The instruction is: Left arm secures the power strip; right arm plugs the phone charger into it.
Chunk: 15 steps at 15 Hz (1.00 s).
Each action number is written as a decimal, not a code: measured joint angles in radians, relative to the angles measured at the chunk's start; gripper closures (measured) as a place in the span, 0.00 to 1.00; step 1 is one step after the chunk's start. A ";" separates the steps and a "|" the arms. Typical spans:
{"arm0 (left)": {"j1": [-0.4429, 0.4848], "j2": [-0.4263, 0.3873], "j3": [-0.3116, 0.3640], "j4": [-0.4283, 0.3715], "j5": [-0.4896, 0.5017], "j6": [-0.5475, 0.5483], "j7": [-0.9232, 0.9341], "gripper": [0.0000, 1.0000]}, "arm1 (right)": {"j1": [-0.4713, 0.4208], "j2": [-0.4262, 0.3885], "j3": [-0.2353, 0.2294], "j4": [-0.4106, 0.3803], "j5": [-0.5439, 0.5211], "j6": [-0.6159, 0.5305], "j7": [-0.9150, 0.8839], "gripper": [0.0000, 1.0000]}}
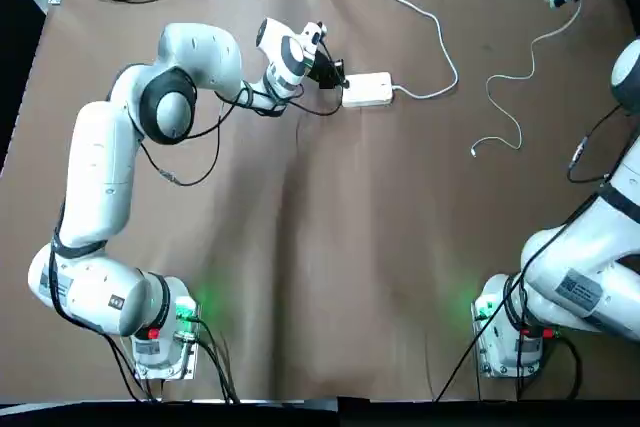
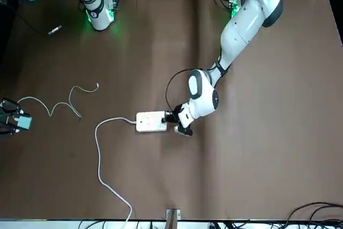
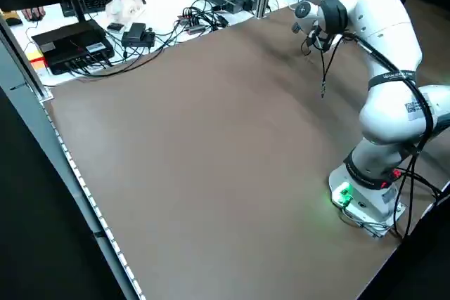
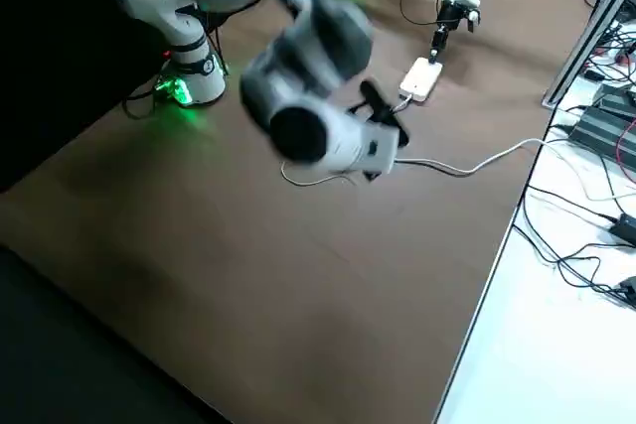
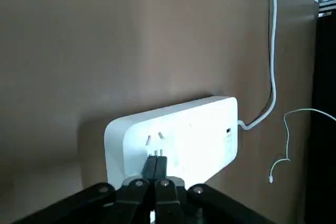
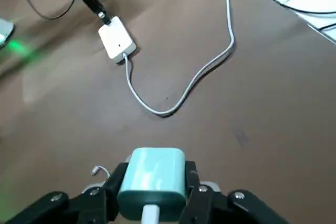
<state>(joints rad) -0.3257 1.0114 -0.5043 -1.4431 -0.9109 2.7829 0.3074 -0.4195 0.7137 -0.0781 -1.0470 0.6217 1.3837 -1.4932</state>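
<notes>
Table: brown surface filling most of the top view; both arm bases sit at its lower edge.
Left arm: reaches from the lower left of the top view up and across to upper centre.
Right arm: base at the lower right of the top view; it rises along the right edge toward the upper right corner.
Strip: lies flat at upper centre of the top view, socket face up.
Cord: thick and white, leaves the strip's right end and loops up to the table's top edge.
Left gripper: fingers pressed together, tips resting on the strip's left end by a socket.
Right gripper: upper right corner of the top view, well apart from the strip; fingers pinch the charger from both sides.
Charger: teal cube held off the table.
Cable: thin and white, curls down from the charger to a free end on the table.
</notes>
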 joint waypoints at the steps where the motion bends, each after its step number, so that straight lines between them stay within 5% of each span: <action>1: 0.000 0.001 0.000 0.001 0.000 0.000 0.000 0.99 | 0.030 -0.025 0.000 0.000 -0.023 0.001 0.074 0.52; 15: 0.000 0.003 0.000 0.005 0.000 0.000 0.000 0.99 | 0.415 -0.126 -0.002 -0.001 -0.228 0.032 1.100 0.52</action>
<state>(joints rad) -0.3258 1.0145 -0.5042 -1.4381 -0.9109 2.7830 0.3074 -0.0042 0.5873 -0.0805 -1.0477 0.3936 1.4152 -0.3935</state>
